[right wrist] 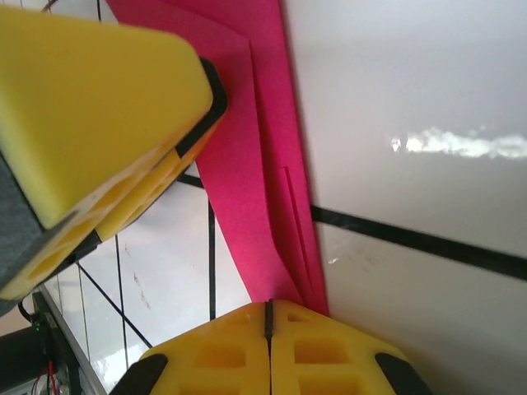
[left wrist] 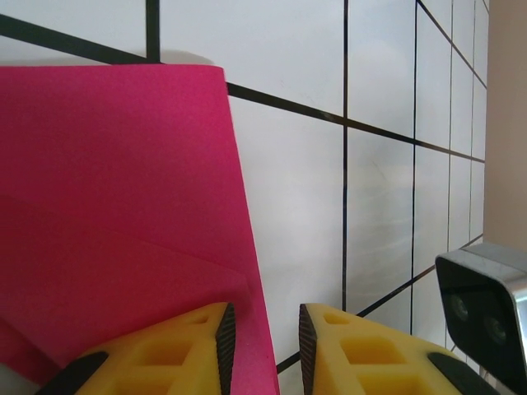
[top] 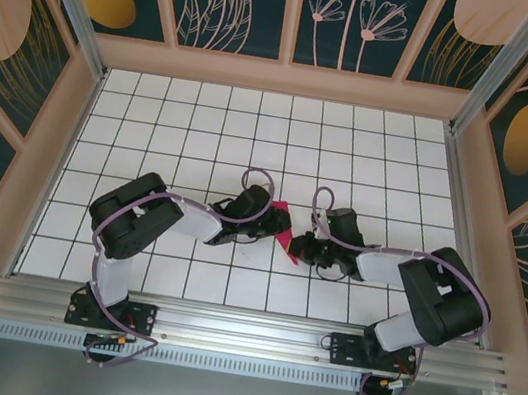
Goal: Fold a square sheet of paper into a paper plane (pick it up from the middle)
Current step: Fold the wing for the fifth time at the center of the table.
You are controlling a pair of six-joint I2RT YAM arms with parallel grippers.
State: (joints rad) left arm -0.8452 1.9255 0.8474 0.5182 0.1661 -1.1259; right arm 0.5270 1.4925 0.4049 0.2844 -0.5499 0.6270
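Observation:
The square sheet of paper (top: 280, 219), magenta and folded into a narrow creased shape, lies on the white tiled table between the two arms. My left gripper (top: 262, 227) is low at its left side. In the left wrist view that gripper (left wrist: 268, 346) is open, one finger over the paper (left wrist: 123, 206), the other over bare tile, and the paper's edge runs through the gap. My right gripper (right wrist: 268, 317) is shut, its tips sitting on the paper's (right wrist: 247, 206) narrow near end. The left gripper's yellow finger (right wrist: 99, 123) shows at the upper left, touching the paper.
The tiled table (top: 203, 137) is boxed in by raised beige walls (top: 49, 151) on three sides, with a metal rail (top: 242, 331) along the near edge. The right arm's wrist camera (left wrist: 486, 317) sits close beside my left gripper.

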